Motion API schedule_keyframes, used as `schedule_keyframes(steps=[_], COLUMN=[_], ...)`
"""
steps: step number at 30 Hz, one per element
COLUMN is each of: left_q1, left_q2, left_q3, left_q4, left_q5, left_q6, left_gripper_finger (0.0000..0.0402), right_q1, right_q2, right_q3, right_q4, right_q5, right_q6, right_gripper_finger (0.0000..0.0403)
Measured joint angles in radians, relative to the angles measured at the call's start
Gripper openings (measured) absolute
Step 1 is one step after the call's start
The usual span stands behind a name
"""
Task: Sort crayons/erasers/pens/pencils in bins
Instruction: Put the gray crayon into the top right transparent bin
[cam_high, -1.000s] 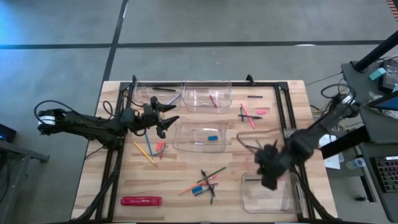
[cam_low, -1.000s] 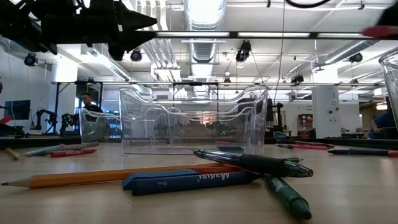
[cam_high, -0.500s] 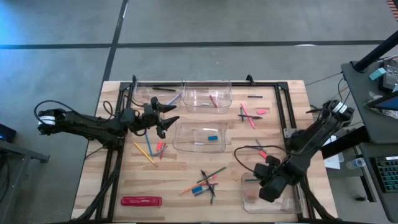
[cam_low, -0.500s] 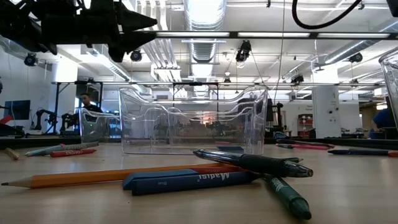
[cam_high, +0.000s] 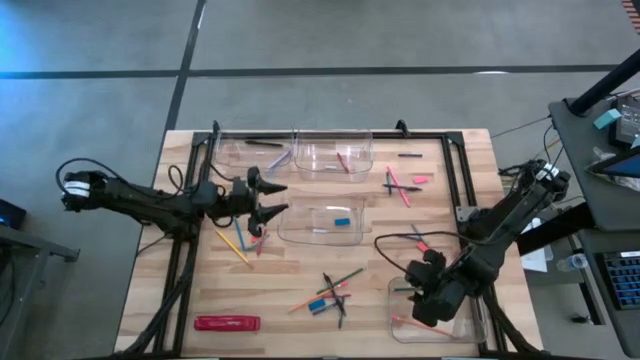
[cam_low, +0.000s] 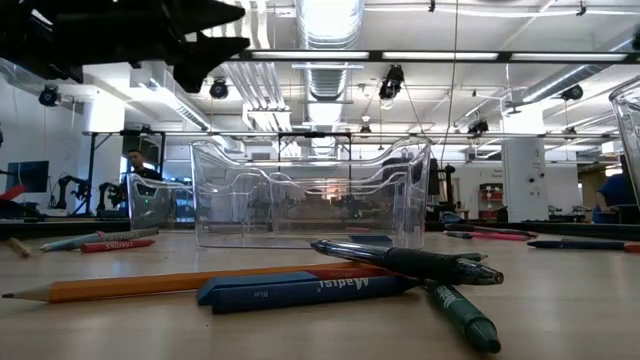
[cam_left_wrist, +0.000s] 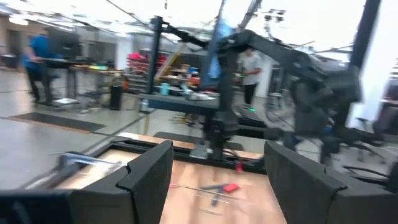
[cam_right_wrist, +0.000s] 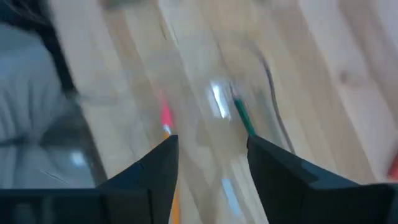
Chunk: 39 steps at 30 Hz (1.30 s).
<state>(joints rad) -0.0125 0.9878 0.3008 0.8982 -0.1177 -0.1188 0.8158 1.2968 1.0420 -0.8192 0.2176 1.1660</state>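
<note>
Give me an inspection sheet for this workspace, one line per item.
Surface: wooden table, black frame around it.
Job's things: four clear bins; middle bin holds a blue eraser; near-right bin holds a pink pencil. Pencils, pens and crayons lie loose in a pile.
Clutter: long red flat pack near the front edge.
Grippers: left gripper open, above the table beside the middle bin; right gripper open, empty, over the near-right bin.
Cables: black cable looping off the right arm.
Surroundings: grey floor; people at benches beyond.
</note>
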Motion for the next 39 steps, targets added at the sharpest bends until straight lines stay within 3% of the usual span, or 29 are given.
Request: schedule_keyframes(steps=[6, 9, 12, 16, 20, 24, 28, 39], left_q1=[-0.144, -0.256, -0.376, -0.498, -0.565, -0.572, -0.572, -0.534], left_q2=[0.0, 0.0, 0.001, -0.008, -0.001, 0.038, 0.096, 0.248], left_q3=[0.0, 0.0, 0.005, 0.071, 0.206, 0.361, 0.457, 0.471], left_q4=[-0.009, -0.06, -0.109, -0.255, -0.606, -1.083, -1.398, -1.619], left_q5=[-0.06, -0.194, -0.39, -0.577, -0.659, -0.67, -0.627, -0.48], left_q6=[-0.057, -0.08, -0.085, -0.088, -0.214, -0.462, -0.64, -0.821], left_gripper_finger=[0.0237, 0.0231, 0.0216, 0.0191, 0.0167, 0.0147, 0.0133, 0.0121], right_q1=[0.0, 0.013, 0.021, 0.009, 0.001, 0.0, 0.0, 0.0], right_q2=[0.002, 0.002, 0.002, 0.01, 0.06, 0.139, 0.199, 0.159], right_q3=[0.081, 0.098, 0.075, -0.001, -0.098, -0.173, -0.202, -0.205], right_q4=[0.06, 0.16, 0.361, 0.696, 1.015, 1.3, 1.449, 1.431], right_q5=[0.284, 0.456, 0.573, 0.596, 0.573, 0.534, 0.516, 0.515], right_q6=[-0.232, -0.396, -0.595, -0.847, -1.008, -1.104, -1.183, -1.231], right_gripper_finger=[0.018, 0.0181, 0.0179, 0.017, 0.016, 0.015, 0.0142, 0.0124])
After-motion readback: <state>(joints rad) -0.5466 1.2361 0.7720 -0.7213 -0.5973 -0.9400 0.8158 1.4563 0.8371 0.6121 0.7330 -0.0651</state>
